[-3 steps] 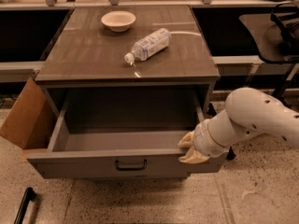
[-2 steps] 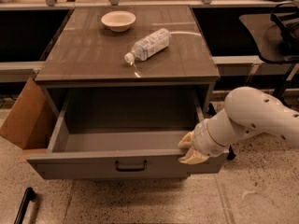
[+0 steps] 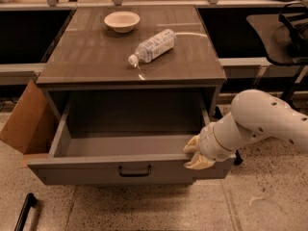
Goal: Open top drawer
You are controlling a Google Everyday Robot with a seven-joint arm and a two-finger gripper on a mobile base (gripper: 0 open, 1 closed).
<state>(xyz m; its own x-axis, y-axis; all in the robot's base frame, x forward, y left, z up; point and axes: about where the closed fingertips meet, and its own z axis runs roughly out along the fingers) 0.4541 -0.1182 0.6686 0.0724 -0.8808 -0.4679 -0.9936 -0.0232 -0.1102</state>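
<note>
The top drawer (image 3: 96,170) of the grey cabinet stands pulled far out. Its deep grey box is empty inside. A small black bar handle (image 3: 134,171) sits at the centre of its front. My gripper (image 3: 195,155) is at the drawer's front right corner, on the top edge of the front panel. The white arm reaches in from the right. The two lower drawers are hidden under the open one.
On the cabinet top (image 3: 96,57) lie a clear plastic bottle (image 3: 153,45) on its side and a white bowl (image 3: 121,20). A brown cardboard sheet (image 3: 26,121) leans at the cabinet's left. A black bar (image 3: 24,213) lies on the floor at lower left.
</note>
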